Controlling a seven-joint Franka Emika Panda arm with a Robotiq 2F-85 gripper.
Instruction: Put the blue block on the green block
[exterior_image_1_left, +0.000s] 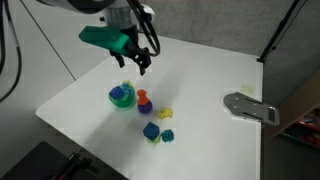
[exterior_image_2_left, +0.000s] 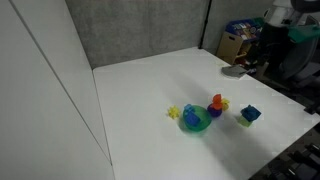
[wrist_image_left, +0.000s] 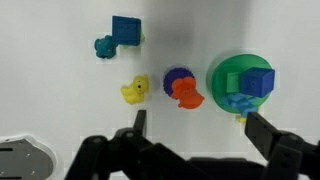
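Observation:
The blue block (exterior_image_1_left: 150, 130) sits on another block on the white table (exterior_image_1_left: 200, 80) near its front edge. It also shows in the other exterior view (exterior_image_2_left: 250, 114) and at the top of the wrist view (wrist_image_left: 126, 30). The lime-green block (exterior_image_1_left: 167, 135) lies right under it. A small teal piece (wrist_image_left: 103, 46) touches the blue block's side. My gripper (exterior_image_1_left: 140, 62) hangs open and empty high above the toys. In the wrist view (wrist_image_left: 200, 130) its two fingers frame bare table below the toys.
A dark green rounded piece (wrist_image_left: 238, 80) carries another blue cube (wrist_image_left: 260, 82). An orange and purple toy (wrist_image_left: 182, 88) and a yellow toy (wrist_image_left: 135, 91) lie between it and the blue block. A grey metal plate (exterior_image_1_left: 250, 106) lies near the table's edge.

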